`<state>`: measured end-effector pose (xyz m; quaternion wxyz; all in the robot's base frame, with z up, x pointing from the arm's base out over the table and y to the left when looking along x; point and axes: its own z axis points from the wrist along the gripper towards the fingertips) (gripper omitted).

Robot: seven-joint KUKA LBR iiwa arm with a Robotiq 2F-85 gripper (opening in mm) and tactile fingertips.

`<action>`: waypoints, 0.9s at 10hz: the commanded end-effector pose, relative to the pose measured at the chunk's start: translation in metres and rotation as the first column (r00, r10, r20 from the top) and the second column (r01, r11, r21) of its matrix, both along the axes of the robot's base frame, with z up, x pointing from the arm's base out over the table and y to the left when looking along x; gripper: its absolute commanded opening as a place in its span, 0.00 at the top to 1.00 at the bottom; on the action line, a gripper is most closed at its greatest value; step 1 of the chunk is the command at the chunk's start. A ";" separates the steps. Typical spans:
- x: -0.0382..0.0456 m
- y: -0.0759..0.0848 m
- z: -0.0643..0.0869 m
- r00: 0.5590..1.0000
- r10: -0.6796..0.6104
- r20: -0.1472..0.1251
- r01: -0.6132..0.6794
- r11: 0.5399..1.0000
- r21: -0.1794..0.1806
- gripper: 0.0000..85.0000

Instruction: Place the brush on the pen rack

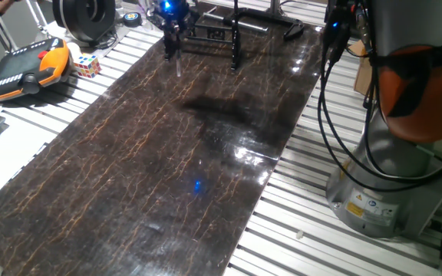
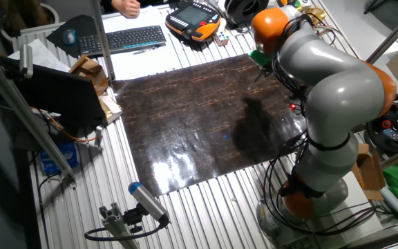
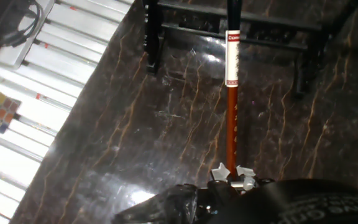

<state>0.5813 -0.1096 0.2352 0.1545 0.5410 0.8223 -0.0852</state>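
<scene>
My gripper is shut on the upper end of the brush. Its orange-red handle runs away from the fingers, and its silvery-white section hangs clear of the bars of the pen rack. The rack is a low black frame of posts and bars on the dark marbled table top. In one fixed view my gripper hangs at the far left end of the pen rack, and the brush shows as a thin stick below it. The arm hides the rack and most of the gripper in the other fixed view.
A Rubik's cube and an orange-black teach pendant lie on the slatted table left of the mat. A black spool stands behind them. A keyboard lies at the far side. The robot base and cables stand on the right.
</scene>
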 end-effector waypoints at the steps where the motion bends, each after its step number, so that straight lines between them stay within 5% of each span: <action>1: 0.0001 0.000 0.000 0.999 -0.047 0.028 0.048 0.999 -0.017 0.99; 4: 0.0001 0.000 0.000 0.973 -0.195 0.122 0.201 0.979 -0.042 0.99; 7: 0.0001 0.000 0.000 0.951 -0.257 0.173 0.267 0.963 -0.034 0.99; 9: 0.0000 -0.003 0.001 0.946 -0.268 0.184 0.277 0.961 -0.024 0.99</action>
